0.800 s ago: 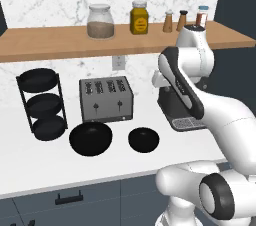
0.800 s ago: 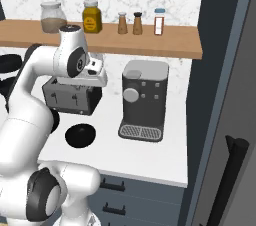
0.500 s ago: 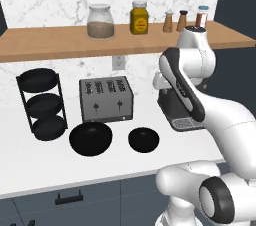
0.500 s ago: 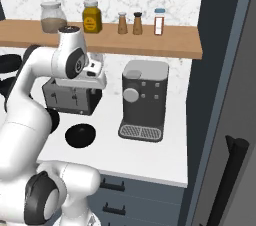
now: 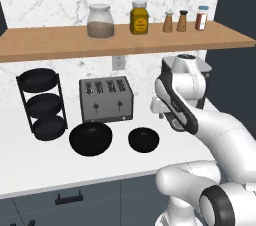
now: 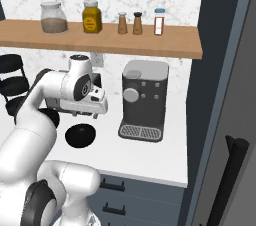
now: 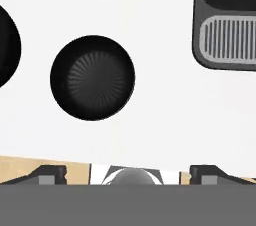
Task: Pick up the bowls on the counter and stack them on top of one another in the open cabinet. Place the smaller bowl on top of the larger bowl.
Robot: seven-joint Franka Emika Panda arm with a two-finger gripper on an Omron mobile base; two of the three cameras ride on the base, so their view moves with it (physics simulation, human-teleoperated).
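Gripper (image 7: 127,175) hangs above the counter (image 7: 165,120), holding nothing, its two dark fingertips (image 7: 47,174) set wide apart at the bottom of your hand view.

You have the white counter below, with dark blue-grey drawer fronts under it and white marble wall behind; take the grey toaster (image 5: 106,99) as your landmark. The larger bowl (image 5: 90,138) sits on the counter just in front of the toaster, and the smaller bowl (image 5: 144,139) sits in front of its right end, a little apart from the larger one. The open cabinet (image 5: 125,42) runs along the wall above the toaster, carrying jars and shakers. In your hand view the smaller bowl (image 7: 92,77) lies beyond the fingertips and to the left, untouched.
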